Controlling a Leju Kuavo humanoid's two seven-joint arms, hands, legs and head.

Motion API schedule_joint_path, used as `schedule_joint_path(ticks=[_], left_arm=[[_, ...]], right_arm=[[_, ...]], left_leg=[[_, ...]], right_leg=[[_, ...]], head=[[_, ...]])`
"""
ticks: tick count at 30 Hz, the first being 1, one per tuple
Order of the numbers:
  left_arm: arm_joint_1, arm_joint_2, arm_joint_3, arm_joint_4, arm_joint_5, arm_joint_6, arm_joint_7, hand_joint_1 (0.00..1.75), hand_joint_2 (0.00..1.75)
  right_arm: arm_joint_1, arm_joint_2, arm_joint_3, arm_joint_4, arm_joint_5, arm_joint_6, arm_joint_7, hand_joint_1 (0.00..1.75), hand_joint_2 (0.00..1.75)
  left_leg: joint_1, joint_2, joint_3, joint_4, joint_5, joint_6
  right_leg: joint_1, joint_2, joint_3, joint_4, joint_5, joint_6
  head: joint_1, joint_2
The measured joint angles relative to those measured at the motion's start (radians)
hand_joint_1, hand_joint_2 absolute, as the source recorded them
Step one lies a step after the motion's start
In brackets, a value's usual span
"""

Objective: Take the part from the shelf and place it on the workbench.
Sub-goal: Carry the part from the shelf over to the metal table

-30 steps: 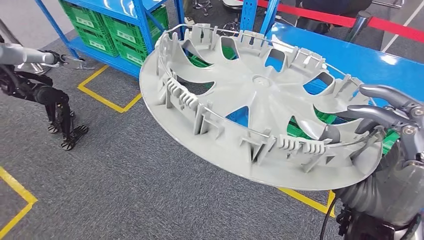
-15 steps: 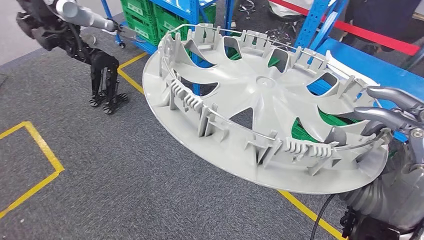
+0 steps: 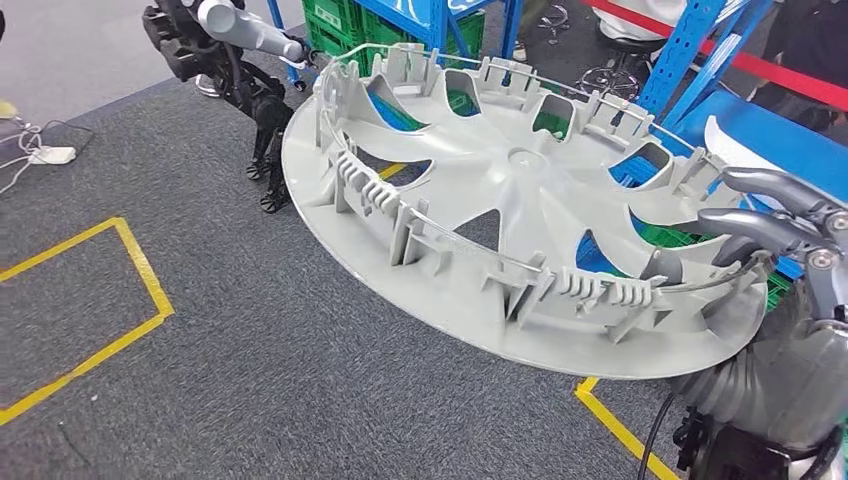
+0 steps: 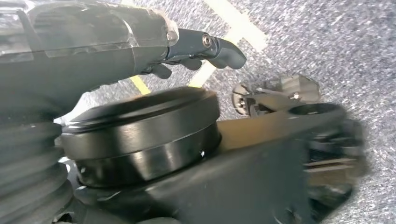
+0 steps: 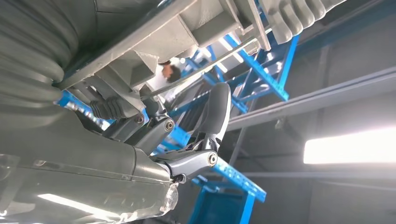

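The part is a large grey plastic wheel cover (image 3: 520, 200) with ribs, clips and a wire ring, held tilted over the floor in the head view. My right hand (image 3: 785, 235) grips its rim at the right edge, fingers curled over the wire ring. The right wrist view shows those dark fingers (image 5: 212, 116) hooked around the rim (image 5: 154, 32) from below. In the left wrist view my left hand (image 4: 140, 42) hangs over grey carpet and holds nothing, one dark finger (image 4: 219, 46) stretched out.
Blue shelf posts (image 3: 690, 55) with green crates (image 3: 345, 20) stand behind the cover. A blue bench surface (image 3: 800, 150) lies at the right, with red barrier tape (image 3: 800, 70) beyond. A dark jointed stand with a silver tube (image 3: 250, 70) stands upper left. Yellow tape (image 3: 140, 275) marks the carpet.
The whole scene has slid to the right in the picture, so the camera has turned. The wheel cover stays in my right hand at the same place in view.
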Motion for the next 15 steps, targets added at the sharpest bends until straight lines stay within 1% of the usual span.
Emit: schedule_joint_path(ticks=[1,2,3,4,5,6,7,9,10,11,12,13,14,15], left_arm=[[0.0,0.0,0.0,0.0,0.0,0.0,0.0,0.0,1.75],[0.0,0.001,0.0,0.0,0.001,0.0,0.0,0.0,1.75],[0.001,0.001,0.0,0.0,0.001,0.0,0.0,0.0,1.75],[0.0,0.001,0.0,0.0,0.001,0.0,0.0,0.0,1.75],[0.0,0.001,0.0,0.0,0.001,0.0,0.0,0.0,1.75],[-0.001,0.001,0.0,0.0,0.001,0.0,0.0,0.0,1.75],[-0.001,0.001,0.0,0.0,0.001,0.0,0.0,0.0,1.75],[0.0,0.002,0.0,0.0,0.001,0.0,0.0,0.0,1.75],[0.0,0.002,0.0,0.0,0.001,0.0,0.0,0.0,1.75],[0.0,0.002,0.0,0.0,0.001,0.0,0.0,0.0,1.75],[-0.001,0.001,0.0,0.0,0.001,0.0,0.0,0.0,1.75],[-0.002,0.0,0.0,0.0,0.001,0.0,0.0,0.0,1.75],[-0.002,0.0,0.0,0.0,0.001,0.0,0.0,0.0,1.75],[-0.001,-0.001,0.0,0.0,0.001,0.0,0.0,0.0,1.75]], right_arm=[[0.001,0.0,0.0,0.0,0.0,0.0,0.0,1.75,1.75],[0.001,0.0,0.001,0.0,0.0,0.0,0.0,1.75,1.75],[0.002,0.0,0.001,0.0,0.0,0.0,0.0,1.75,1.75],[0.002,0.0,0.001,0.0,0.0,0.0,0.0,1.75,1.75],[0.001,0.0,0.001,0.0,0.0,0.0,0.0,1.75,1.75],[0.0,0.0,0.001,0.0,0.0,0.0,0.0,1.75,1.75],[0.0,0.0,0.001,0.0,0.0,0.0,0.0,1.75,1.75],[-0.001,0.0,0.001,0.0,0.0,0.0,0.0,1.75,1.75],[-0.001,0.0,0.001,0.0,0.0,0.0,0.0,1.75,1.75],[-0.001,0.0,0.001,0.0,0.0,0.0,0.0,1.75,1.75],[-0.001,0.0,0.0,0.0,0.0,0.0,0.0,1.75,1.75],[0.0,0.0,0.0,0.0,0.0,0.0,0.0,1.75,1.75],[0.001,0.0,0.0,0.0,0.0,0.0,0.0,1.75,1.75],[0.002,0.0,0.0,0.0,0.0,0.0,0.0,1.75,1.75]], left_leg=[[0.004,0.001,-0.003,0.006,0.009,-0.004],[0.007,0.006,0.016,-0.029,0.035,-0.006],[0.008,0.017,0.051,-0.094,0.07,-0.007],[0.005,0.041,0.09,-0.163,0.095,-0.007],[0.001,0.061,0.121,-0.218,0.111,-0.002],[-0.002,0.076,0.138,-0.251,0.116,0.003],[-0.006,0.08,0.141,-0.261,0.112,0.011],[-0.006,0.059,0.139,-0.264,0.115,0.025],[-0.005,0.047,0.139,-0.267,0.117,0.031],[-0.003,0.036,0.141,-0.269,0.12,0.037],[-0.003,0.025,0.142,-0.271,0.121,0.042],[-0.004,0.014,0.142,-0.271,0.122,0.046],[-0.007,0.002,0.142,-0.271,0.122,0.048],[-0.009,-0.01,0.142,-0.271,0.122,0.05]], right_leg=[[-0.001,-0.011,0.001,0.0,-0.002,0.001],[-0.001,-0.021,0.002,0.001,-0.004,0.004],[-0.002,-0.03,0.005,0.002,-0.006,0.008],[-0.001,-0.037,0.008,0.002,-0.01,0.013],[0.001,-0.044,0.011,0.004,-0.013,0.019],[0.003,-0.052,0.014,0.005,-0.016,0.024],[0.005,-0.059,0.016,0.005,-0.018,0.03],[0.003,-0.072,0.02,0.003,-0.023,0.04],[0.001,-0.062,0.018,0.011,-0.033,0.045],[-0.001,-0.044,0.009,0.037,-0.053,0.048],[-0.003,-0.02,-0.012,0.087,-0.084,0.05],[-0.003,0.002,-0.042,0.154,-0.118,0.05],[-0.002,0.013,-0.075,0.223,-0.146,0.049],[-0.001,0.017,-0.101,0.274,-0.16,0.048]], head=[[-0.004,0.0],[-0.007,0.0],[-0.01,0.0],[-0.012,0.0],[-0.014,0.0],[-0.014,0.0],[-0.013,0.0],[-0.01,0.0],[-0.008,0.0],[-0.005,0.0],[0.001,0.0],[0.007,0.0],[0.013,0.0],[0.018,0.0]])
